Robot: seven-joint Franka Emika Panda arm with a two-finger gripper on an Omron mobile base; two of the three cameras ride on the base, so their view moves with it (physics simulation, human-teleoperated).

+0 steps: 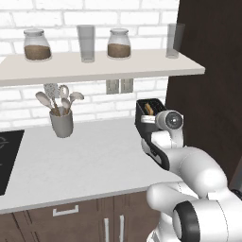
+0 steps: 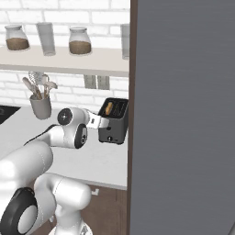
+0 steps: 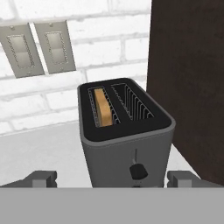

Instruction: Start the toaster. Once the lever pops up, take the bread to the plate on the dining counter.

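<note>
The black toaster (image 3: pixel 127 144) stands on the white worktop against the brick wall, beside a dark tall cabinet. A tan slice of bread (image 3: pixel 104 107) sits upright in its left slot; the right slot holds nothing. The lever (image 3: pixel 139 171) shows as a dark knob low on the slotted front face. My gripper (image 3: pixel 113 179) hovers just in front of that face, open, with one fingertip (image 3: pixel 41 178) at either side and nothing held. From the base, the toaster (image 1: pixel 150 109) (image 2: pixel 114 121) peeks out behind my wrist, the bread (image 2: pixel 109 109) visible in it. The plate and dining counter are out of view.
A grey utensil cup (image 1: pixel 61 124) stands at the back left, a black cooktop (image 1: pixel 7 156) at the far left. A shelf (image 1: pixel 94 68) with jars and glasses hangs overhead. The dark cabinet (image 1: pixel 208 94) walls off the right. Two wall outlets (image 3: pixel 37 48) sit behind the toaster.
</note>
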